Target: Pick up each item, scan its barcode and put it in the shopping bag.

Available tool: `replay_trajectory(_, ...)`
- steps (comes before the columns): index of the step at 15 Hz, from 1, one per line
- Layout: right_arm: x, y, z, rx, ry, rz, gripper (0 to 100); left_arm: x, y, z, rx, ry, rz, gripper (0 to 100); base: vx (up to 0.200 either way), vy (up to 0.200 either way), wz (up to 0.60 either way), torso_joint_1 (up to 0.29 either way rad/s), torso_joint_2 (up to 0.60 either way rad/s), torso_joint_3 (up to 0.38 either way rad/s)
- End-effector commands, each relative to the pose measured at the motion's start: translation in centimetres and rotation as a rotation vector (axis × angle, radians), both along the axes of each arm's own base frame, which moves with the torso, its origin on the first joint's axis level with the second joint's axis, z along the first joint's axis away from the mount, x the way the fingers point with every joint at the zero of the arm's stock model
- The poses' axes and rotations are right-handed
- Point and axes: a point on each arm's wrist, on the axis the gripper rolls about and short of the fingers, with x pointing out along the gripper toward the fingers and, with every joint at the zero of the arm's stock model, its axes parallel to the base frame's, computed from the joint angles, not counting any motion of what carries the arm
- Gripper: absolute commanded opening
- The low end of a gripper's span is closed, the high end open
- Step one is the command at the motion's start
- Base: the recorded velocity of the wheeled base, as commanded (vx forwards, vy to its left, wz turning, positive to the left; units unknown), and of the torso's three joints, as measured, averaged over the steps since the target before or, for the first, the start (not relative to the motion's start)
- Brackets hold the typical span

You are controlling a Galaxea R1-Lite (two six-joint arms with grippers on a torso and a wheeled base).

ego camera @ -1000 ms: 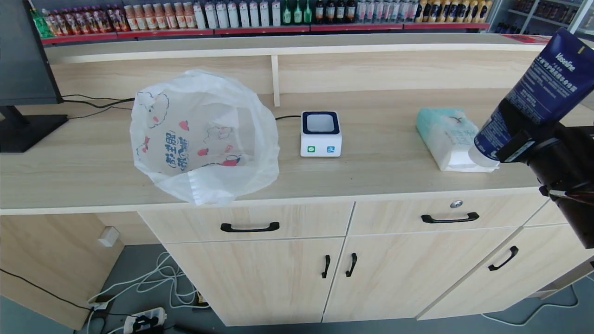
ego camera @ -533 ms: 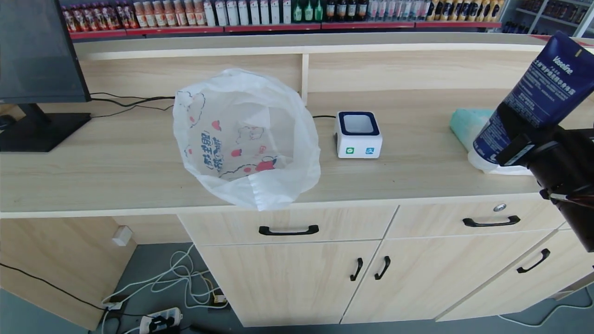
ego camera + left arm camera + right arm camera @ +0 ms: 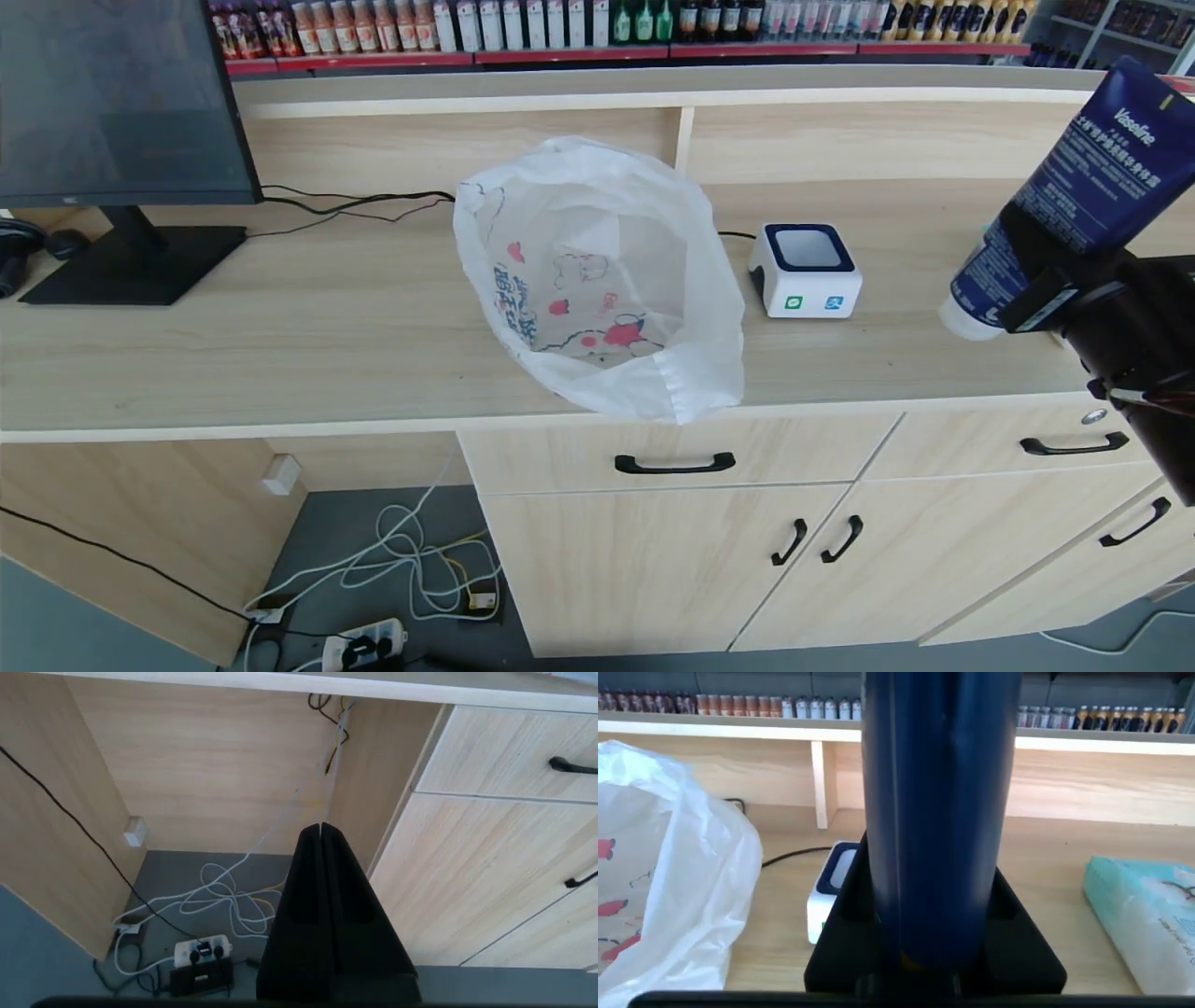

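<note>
Blue tube point(image 3: 1083, 177) tight in the right gripper point(image 3: 1034, 285), cap down, right of the scanner point(image 3: 808, 271).

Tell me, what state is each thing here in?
Bag: open, on the counter.
Tube: held tilted, cap down, by the right gripper.
Left gripper: jaws shut, empty.
Scanner: upright, window up.
Tissue pack: lying flat on the counter.
Monitor: screen dark.
Drawers: shut.

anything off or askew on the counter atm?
Nothing spilled or damaged. Only oddity: the shopping bag slumps on its side, and its rim seems to hang slightly over the front edge of the counter, so it could slip. The scanner sits upright; the blue tube looks intact.
</note>
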Motion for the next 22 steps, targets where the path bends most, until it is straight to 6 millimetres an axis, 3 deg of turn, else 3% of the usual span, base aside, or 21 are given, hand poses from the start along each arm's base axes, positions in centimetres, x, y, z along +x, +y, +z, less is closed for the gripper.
replay_trajectory(1, 0.3, 0.1, -0.5, -0.016, 0.018, 0.020, 0, 0.0, 0.0, 0.0, 0.000, 0.001, -0.001, 0, 0.000, 0.000, 0.00, 0.000, 0.00, 0.000)
replay_trajectory(7, 0.9, 0.8, -0.8, -0.023, 0.026, 0.052, 0, 0.0, 0.0, 0.0, 0.000, 0.001, -0.001, 0, 0.000, 0.000, 0.50, 0.002, 0.00, 0.003)
replay_trajectory(11, 1.9, 1.9, 3.1, 0.002, -0.132, 0.084, 0, 0.0, 0.0, 0.0, 0.002, 0.001, -0.001, 0, 0.000, 0.000, 0.00, 0.000, 0.00, 0.000)
replay_trajectory(13, 1.2, 2.0, 4.2, 0.006, -0.173, 0.100, 0, 0.0, 0.0, 0.0, 0.003, 0.001, -0.001, 0, 0.000, 0.000, 0.00, 0.000, 0.00, 0.000)
replay_trajectory(14, 0.7, 2.6, 4.2, 0.005, -0.172, 0.132, 0, 0.0, 0.0, 0.0, 0.003, 0.001, -0.001, 0, 0.000, 0.000, 0.00, 0.000, 0.00, 0.000)
replay_trajectory(16, -1.3, 3.5, 1.7, 0.051, -0.065, 0.236, 0, 0.0, 0.0, 0.0, 0.003, 0.001, -0.001, 0, 0.200, 0.000, 0.00, -0.005, 0.00, 0.005)
replay_trajectory(19, -0.4, 5.0, 3.5, 0.101, -0.119, 0.302, 0, 0.0, 0.0, 0.0, 0.002, 0.001, -0.001, 0, 0.200, 0.000, 0.00, -0.004, 0.00, 0.004)
replay_trajectory(22, -0.4, 6.5, 3.5, 0.143, -0.068, 0.381, 0, 0.0, 0.0, 0.0, 0.000, 0.001, -0.001, 0, 0.133, 0.000, 0.00, 0.010, 0.00, 0.002)
